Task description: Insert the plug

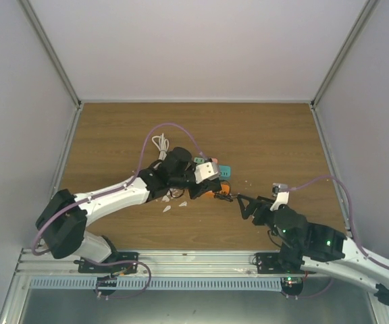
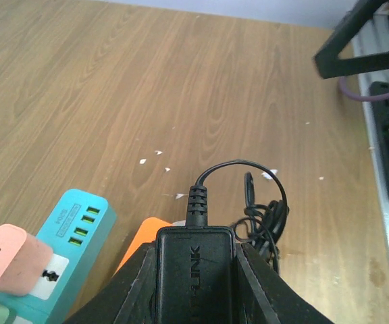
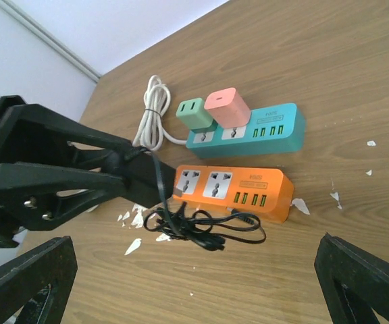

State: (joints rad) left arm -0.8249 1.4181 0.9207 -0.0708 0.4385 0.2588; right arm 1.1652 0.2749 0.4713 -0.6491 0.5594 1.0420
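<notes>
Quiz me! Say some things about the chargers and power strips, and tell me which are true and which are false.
1. The left end effector grips a black adapter. True.
2. The orange power strip holds a pink charger. False: its two sockets are empty, and that charger sits in the teal power strip.
3. The right end effector is open. True.
4. The green charger lies loose on the table. False: it is plugged into the teal power strip.

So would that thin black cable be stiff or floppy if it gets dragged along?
Probably floppy: the cable hangs in loose tangled loops from the black adapter. It looks thin and light, so it would likely trail behind the black adapter and might snag.
</notes>
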